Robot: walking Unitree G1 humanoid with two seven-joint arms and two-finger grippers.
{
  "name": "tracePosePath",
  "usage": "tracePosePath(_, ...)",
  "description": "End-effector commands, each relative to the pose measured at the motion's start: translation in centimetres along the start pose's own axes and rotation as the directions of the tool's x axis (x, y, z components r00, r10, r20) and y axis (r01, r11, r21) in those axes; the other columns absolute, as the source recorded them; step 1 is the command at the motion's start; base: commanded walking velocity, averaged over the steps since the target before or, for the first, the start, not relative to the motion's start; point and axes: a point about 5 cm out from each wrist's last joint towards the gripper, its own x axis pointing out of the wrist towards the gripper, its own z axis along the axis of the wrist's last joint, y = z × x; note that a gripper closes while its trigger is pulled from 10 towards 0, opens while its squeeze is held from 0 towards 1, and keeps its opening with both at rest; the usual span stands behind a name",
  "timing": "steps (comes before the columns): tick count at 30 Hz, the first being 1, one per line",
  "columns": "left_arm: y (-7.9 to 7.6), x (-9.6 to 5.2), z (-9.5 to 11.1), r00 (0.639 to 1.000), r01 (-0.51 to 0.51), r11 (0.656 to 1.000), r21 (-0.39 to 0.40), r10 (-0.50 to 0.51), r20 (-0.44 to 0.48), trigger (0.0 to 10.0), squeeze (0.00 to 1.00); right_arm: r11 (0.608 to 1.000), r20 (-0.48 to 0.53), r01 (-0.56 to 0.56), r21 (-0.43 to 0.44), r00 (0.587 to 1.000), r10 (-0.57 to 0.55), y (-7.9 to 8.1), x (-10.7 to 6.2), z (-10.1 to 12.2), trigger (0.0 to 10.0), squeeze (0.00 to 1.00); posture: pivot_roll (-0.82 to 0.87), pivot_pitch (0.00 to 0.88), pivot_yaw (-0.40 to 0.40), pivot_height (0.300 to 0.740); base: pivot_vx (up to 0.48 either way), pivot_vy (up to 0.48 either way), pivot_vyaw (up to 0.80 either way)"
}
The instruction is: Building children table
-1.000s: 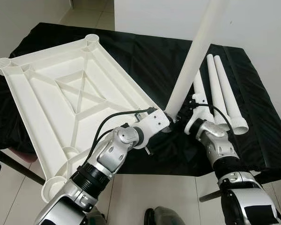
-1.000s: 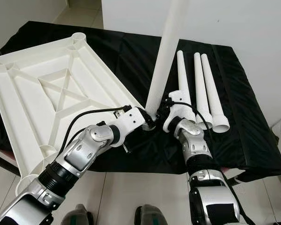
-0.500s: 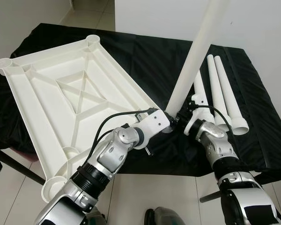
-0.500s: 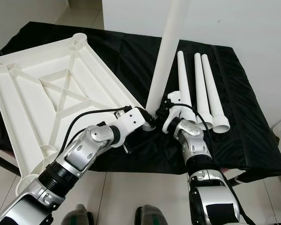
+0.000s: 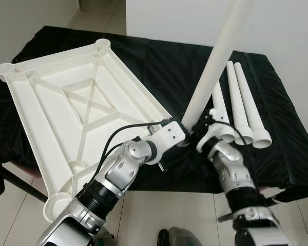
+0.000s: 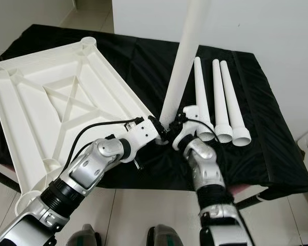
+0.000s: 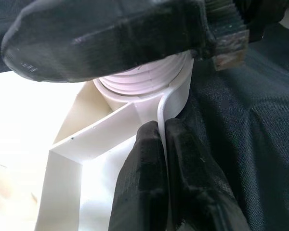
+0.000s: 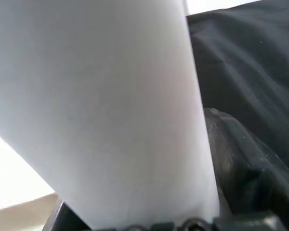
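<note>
Pinching the thin white rim of the upturned tabletop (image 5: 77, 113) at its near right corner, the left gripper (image 7: 166, 159) has its two black fingers pressed together on either side of that edge, just below the ribbed corner socket (image 7: 144, 79). At that same corner, the right gripper (image 6: 175, 128) is clamped around the lower end of a long white table leg (image 5: 215, 59), which rises steeply from the socket and leans away toward the wall; in the right wrist view the leg's smooth white tube sits between the black fingers (image 8: 236, 163). Both grippers meet at the corner, almost touching each other, with the silver left arm (image 5: 120, 171) reaching in from the near left and the right arm (image 6: 205, 171) from the near right. The tabletop lies underside up, its crossed ribs showing, tilted across the left part of a black cloth (image 5: 159, 61) that covers the work surface, with one corner hanging past the near edge. Just right of the held leg, three more white legs (image 6: 220, 100) lie side by side on the cloth, wider ends toward the robot.
</note>
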Motion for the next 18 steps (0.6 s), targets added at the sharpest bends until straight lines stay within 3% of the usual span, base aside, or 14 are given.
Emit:
tracePosePath(1,-1.3,0.5,-2.1,0.994,0.065,0.998,-0.027,-0.067,-0.089,10.0,0.0,0.983,-0.039,0.184,0.031,0.982,-0.182,-1.3,-0.5,-0.6,0.0,0.0,-0.06,0.026,-0.05,0.74,0.0,0.0,0.0)
tracePosePath(3,-1.2,0.5,-2.0,0.994,0.065,0.998,-0.023,-0.066,-0.089,10.0,0.0,0.935,-0.059,0.355,-0.012,0.933,-0.355,-1.7,-0.7,-0.9,0.0,0.0,-0.06,0.031,-0.049,0.74,0.0,0.0,0.0)
tracePosePath(5,-1.2,0.5,-2.0,0.994,0.065,0.998,-0.023,-0.066,-0.089,10.0,0.0,0.935,-0.059,0.355,-0.012,0.933,-0.355,-1.7,-0.7,-0.9,0.0,0.0,-0.06,0.031,-0.049,0.74,0.0,0.0,0.0)
tracePosePath(7,-1.1,0.5,-1.9,0.994,0.063,0.998,-0.023,-0.065,-0.086,10.0,0.0,0.866,-0.068,0.5,-0.004,0.864,-0.499,-1.2,-1.2,-1.3,0.0,0.0,-0.06,0.031,-0.047,0.74,0.0,0.0,0.0)
tracePosePath(8,-1.1,0.5,-1.8,0.994,0.064,0.998,-0.023,-0.065,-0.085,10.0,0.0,0.852,-0.077,0.523,0.019,0.85,-0.521,-0.8,-1.3,-1.5,0.0,0.0,-0.06,0.032,-0.049,0.74,0.0,0.0,0.0)
tracePosePath(12,-1.1,0.6,-1.8,0.994,0.064,0.998,-0.024,-0.065,-0.083,10.0,0.0,0.862,-0.073,0.507,-0.005,0.859,-0.506,-0.1,-1.1,-1.4,0.0,0.0,-0.06,0.032,-0.049,0.74,0.0,0.0,0.0)
tracePosePath(18,-1.1,0.6,-1.7,0.995,0.064,0.998,-0.022,-0.065,-0.082,10.0,0.0,0.849,-0.078,0.528,-0.033,0.845,-0.529,-0.7,-1.6,-1.0,0.0,0.0,-0.07,0.031,-0.048,0.74,0.0,0.0,0.0)
